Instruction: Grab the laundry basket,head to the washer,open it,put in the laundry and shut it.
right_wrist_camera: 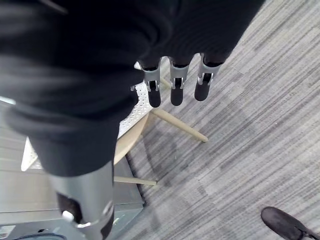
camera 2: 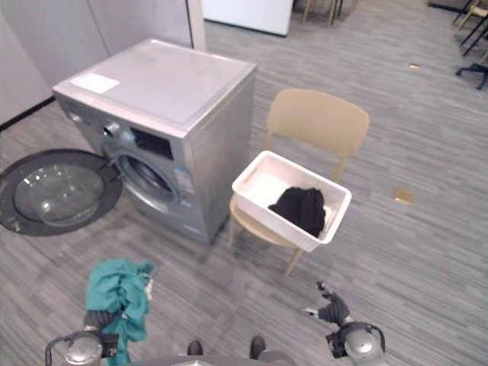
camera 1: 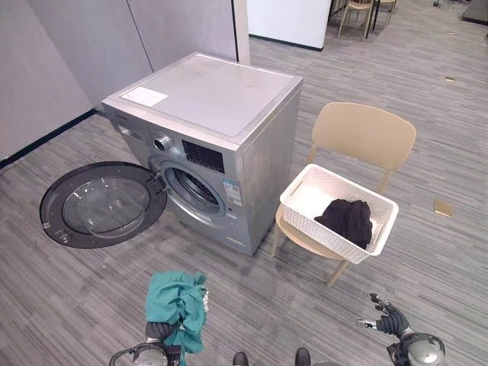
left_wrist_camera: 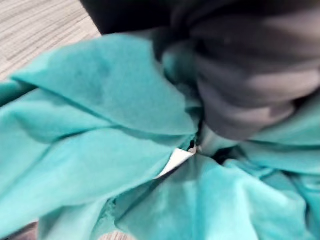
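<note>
In front of the open washer [camera 1: 206, 145], left hand [camera 1: 158, 332] clutches a crumpled teal garment [camera 1: 179, 305]; right hand [camera 1: 387, 320] hangs loose, empty. Black clothing [camera 1: 347, 219] sits in the white basket [camera 1: 302, 217] on the chair [camera 1: 364, 134].

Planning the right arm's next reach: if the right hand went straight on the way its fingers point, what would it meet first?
Probably the floor; the right hand points toward it, though depth is unclear.
</note>
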